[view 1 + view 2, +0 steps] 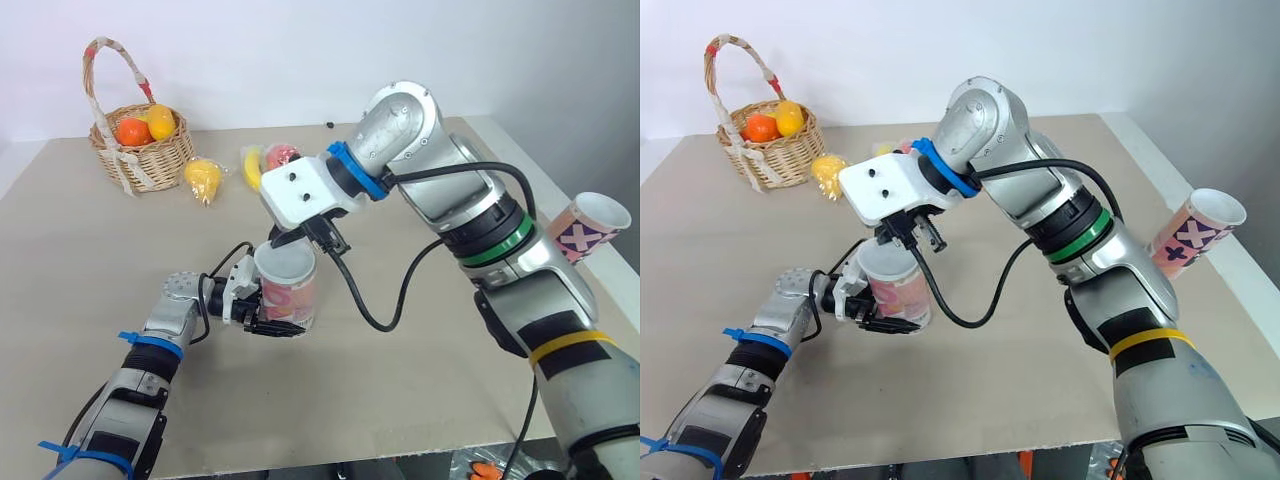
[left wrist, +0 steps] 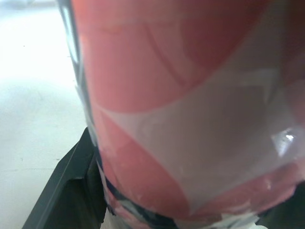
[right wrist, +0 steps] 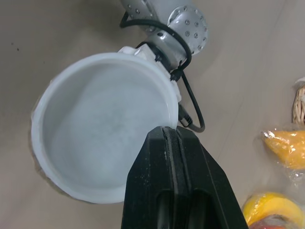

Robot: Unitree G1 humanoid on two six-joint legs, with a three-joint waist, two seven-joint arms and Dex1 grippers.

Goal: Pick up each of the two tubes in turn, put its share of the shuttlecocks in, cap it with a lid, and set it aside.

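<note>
A red-and-white tube (image 1: 290, 290) stands upright near the middle of the table, a white lid on top. My left gripper (image 1: 268, 318) is shut on its lower side, and in the left wrist view the tube (image 2: 190, 119) sits close between the black fingers (image 2: 71, 191). My right gripper (image 3: 174, 132) hangs shut just above the tube's rim (image 3: 102, 59) with the lid's edge in it. The lid hides the tube's inside. A second tube (image 1: 592, 226), with a purple cross pattern, stands upright at the table's right edge.
A wicker basket (image 1: 140, 150) of fruit stands at the back left. Beside it lie a yellow bagged item (image 1: 203, 178), a banana (image 1: 252, 168) and a red fruit (image 1: 283, 155). A black cable (image 1: 375, 300) loops down from my right arm beside the held tube.
</note>
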